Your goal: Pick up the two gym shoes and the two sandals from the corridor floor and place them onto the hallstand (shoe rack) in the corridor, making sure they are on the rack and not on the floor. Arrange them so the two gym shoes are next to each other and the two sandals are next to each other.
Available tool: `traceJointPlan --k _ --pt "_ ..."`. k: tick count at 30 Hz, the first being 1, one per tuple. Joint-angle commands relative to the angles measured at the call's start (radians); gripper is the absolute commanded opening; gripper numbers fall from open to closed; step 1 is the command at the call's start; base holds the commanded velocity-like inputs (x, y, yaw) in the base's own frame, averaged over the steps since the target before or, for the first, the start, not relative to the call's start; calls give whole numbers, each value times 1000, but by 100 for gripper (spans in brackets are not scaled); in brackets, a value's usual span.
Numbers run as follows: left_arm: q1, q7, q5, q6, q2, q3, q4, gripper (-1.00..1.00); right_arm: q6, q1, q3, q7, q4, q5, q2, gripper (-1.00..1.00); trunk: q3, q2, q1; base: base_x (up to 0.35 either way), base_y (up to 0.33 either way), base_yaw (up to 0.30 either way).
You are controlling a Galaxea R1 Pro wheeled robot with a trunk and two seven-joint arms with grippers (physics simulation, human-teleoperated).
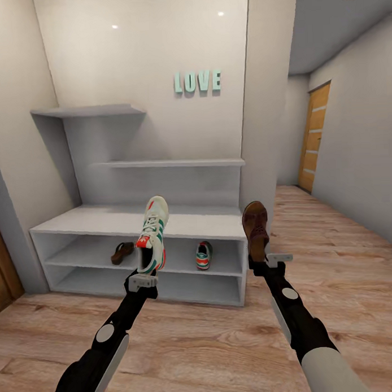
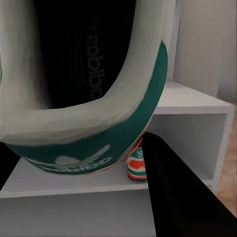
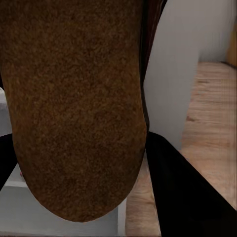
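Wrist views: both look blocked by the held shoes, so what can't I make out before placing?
- Left tool: its fingertips' contact with the sneaker, whose collar blocks the left wrist view.
- Right tool: its grip on the sandal, whose sole blocks that view.
- Shelved sandal: too small for detail.

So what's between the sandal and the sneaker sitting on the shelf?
Bare white shelf where the held sneaker doesn't hide it, seen from the head view, between the sandal and the sneaker.

The held gym shoe overruns the left wrist picture's edges and hides most of the shelved gym shoe. The held sandal is cropped likewise. Both grippers' fingertips are hidden behind the footwear.
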Motion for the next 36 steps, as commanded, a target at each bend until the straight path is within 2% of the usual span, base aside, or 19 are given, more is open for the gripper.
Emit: traceJointPlan --k 1,12,23,36 --pt "0 -3 9 -3 1 -2 0 -100 -3 -1 -4 0 1 8 1 -100 -1 0 0 0 86 -300" --pt "0 -3 9 -3 1 -2 1 -100 -3 -1 -4 0 0 8 1 -100 -1 0 0 -17 35 -248" --pt "0 -3 10 -3 1 -2 1 -100 -3 -1 -4 0 2 8 1 -100 -1 0 0 -128 257 -12" --pt "0 -3 11 -3 1 -2 1 -100 -3 -1 -4 0 2 8 1 -100 -1 0 0 58 293 0"
